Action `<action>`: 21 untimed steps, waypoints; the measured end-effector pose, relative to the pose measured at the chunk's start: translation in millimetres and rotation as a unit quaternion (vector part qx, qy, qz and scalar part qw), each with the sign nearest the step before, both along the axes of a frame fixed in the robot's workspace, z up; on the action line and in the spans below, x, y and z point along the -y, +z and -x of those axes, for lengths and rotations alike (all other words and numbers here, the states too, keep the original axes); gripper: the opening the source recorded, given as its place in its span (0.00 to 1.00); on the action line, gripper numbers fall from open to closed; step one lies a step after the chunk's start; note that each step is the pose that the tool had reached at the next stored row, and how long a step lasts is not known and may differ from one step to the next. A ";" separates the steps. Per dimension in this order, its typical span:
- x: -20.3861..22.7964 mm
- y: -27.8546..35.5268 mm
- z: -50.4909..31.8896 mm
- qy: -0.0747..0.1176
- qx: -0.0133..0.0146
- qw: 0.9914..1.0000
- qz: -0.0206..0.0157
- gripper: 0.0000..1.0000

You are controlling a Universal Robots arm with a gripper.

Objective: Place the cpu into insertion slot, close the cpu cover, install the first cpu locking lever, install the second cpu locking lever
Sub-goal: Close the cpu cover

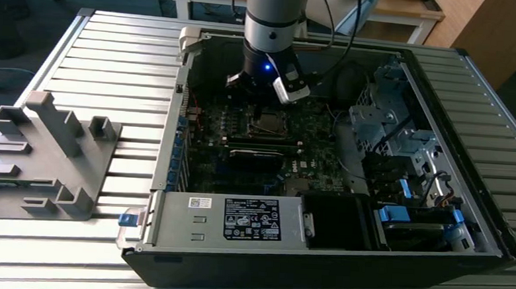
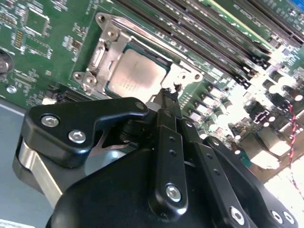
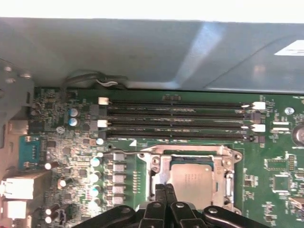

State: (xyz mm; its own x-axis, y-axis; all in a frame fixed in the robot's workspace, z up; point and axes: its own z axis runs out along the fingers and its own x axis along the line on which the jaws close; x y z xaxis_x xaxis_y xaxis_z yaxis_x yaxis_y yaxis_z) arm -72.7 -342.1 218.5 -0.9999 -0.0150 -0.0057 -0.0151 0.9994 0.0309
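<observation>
The gripper [image 2: 167,96], fingers pressed together, stands at the edge of the cover [image 2: 105,54] lying over the cpu [image 2: 137,76].

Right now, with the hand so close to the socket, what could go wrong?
The hand is at the edge of the cpu cover, which lies over the cpu; a slip could scrape the chip or bend the frame. Small upright capacitors stand near the cover, so a sideways move might knock them.

Memory slots [image 3: 175,118] and the case wall [image 3: 142,52] hem one side of the cpu [image 3: 192,179]
</observation>
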 end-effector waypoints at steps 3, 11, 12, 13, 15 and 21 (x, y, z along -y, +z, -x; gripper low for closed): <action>0.0 0.0 -5.9 0.000 0.000 1.000 0.000 0.11; 0.0 0.0 -22.6 0.000 0.000 1.000 0.000 0.11; 0.1 0.0 -23.7 0.000 0.000 1.000 0.000 0.11; 0.1 0.0 -24.3 -0.002 0.000 1.000 0.000 0.11; 0.0 -0.2 -24.5 -0.013 0.000 1.000 0.000 0.11; 0.0 -0.3 -24.5 -0.029 0.000 1.000 0.000 0.11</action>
